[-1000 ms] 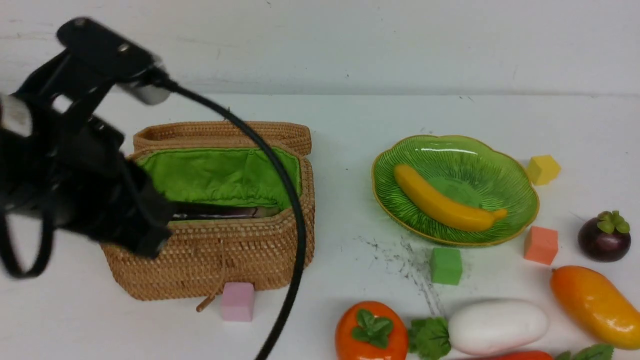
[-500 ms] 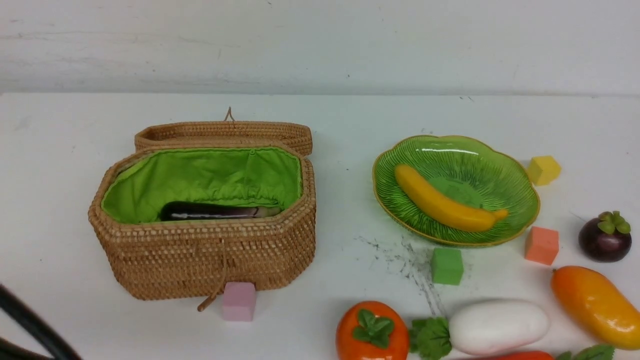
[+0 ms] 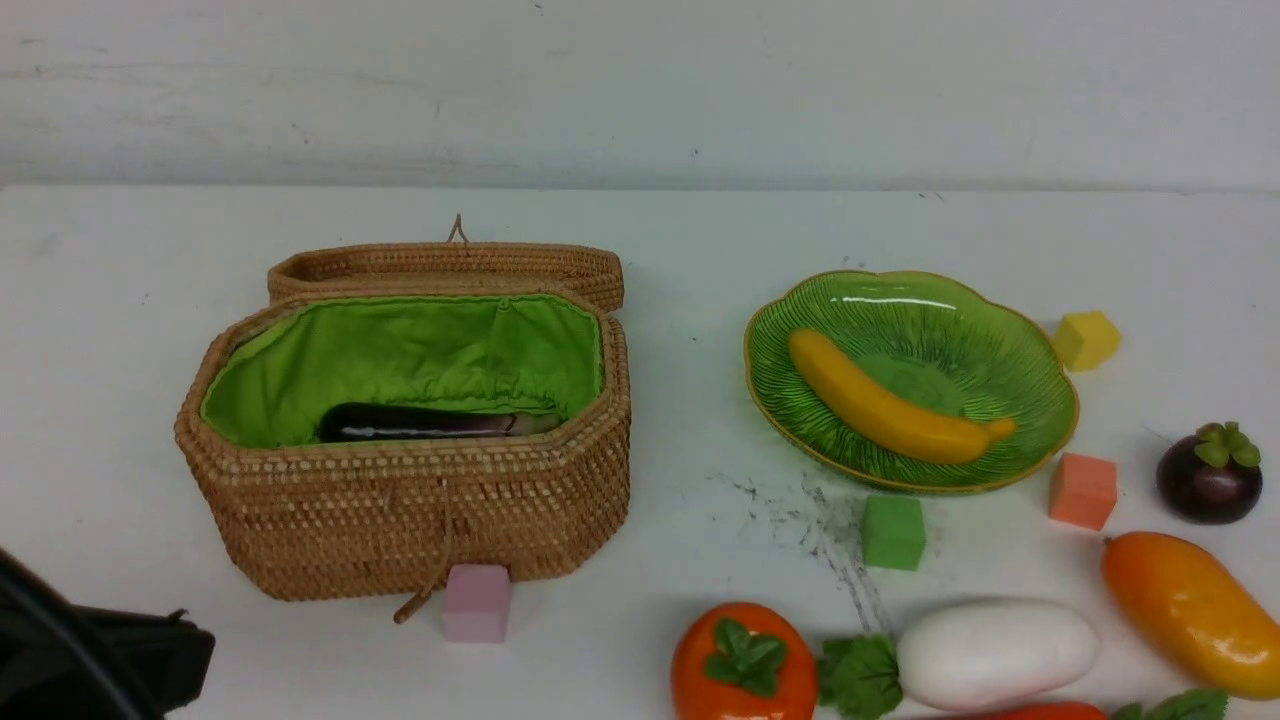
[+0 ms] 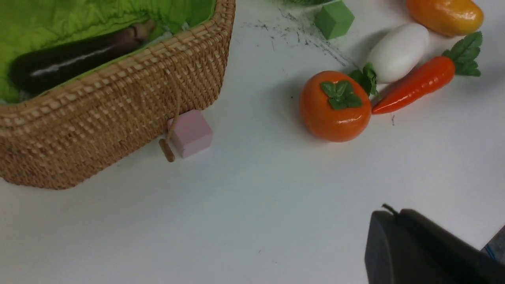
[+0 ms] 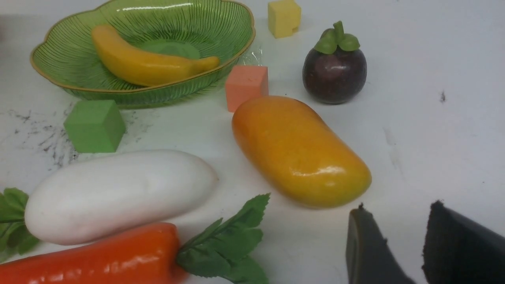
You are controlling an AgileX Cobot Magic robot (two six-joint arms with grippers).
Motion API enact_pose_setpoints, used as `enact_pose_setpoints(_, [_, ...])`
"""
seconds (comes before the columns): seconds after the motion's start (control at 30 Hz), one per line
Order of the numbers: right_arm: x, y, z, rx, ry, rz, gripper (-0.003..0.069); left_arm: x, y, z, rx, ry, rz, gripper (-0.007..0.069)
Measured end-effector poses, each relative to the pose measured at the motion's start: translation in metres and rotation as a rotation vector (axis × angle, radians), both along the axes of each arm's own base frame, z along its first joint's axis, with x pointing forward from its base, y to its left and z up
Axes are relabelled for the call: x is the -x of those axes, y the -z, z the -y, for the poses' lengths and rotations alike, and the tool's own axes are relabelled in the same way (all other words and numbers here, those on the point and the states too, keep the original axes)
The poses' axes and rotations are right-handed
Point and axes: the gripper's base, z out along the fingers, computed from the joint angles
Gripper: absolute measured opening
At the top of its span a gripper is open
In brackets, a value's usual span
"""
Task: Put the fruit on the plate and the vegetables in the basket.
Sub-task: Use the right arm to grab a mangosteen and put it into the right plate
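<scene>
Eggplant point(image 3: 420, 422) lies in the basket point(image 3: 400, 520) at left, with the lid point(image 3: 445, 265) folded back on the far side. Banana point(image 3: 890, 400) rests across the plate point(image 3: 950, 340) at right. Right of the plate sits the mangosteen point(image 3: 1208, 478), and the mango point(image 3: 1185, 610) is nearer. Along the near edge are 3 more: persimmon point(image 3: 742, 665), radish point(image 3: 995, 652) and carrot point(image 4: 414, 85) (radish leaves just beside the persimmon). Left gripper point(image 4: 390, 225) sits high, near-left of the basket, fingers pressed together and empty. Right gripper point(image 5: 398, 221) hovers close to the mango, fingers apart, nothing between them.
</scene>
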Motion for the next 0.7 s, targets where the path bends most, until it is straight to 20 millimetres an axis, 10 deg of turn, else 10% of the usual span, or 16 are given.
enact_pose_setpoints(0.7, [0.0000,0.0000,0.0000,0.000,0.000,0.000,0.0242,-0.0003,-0.0007,0.0005,0.010,-0.001,0.004,-0.0013])
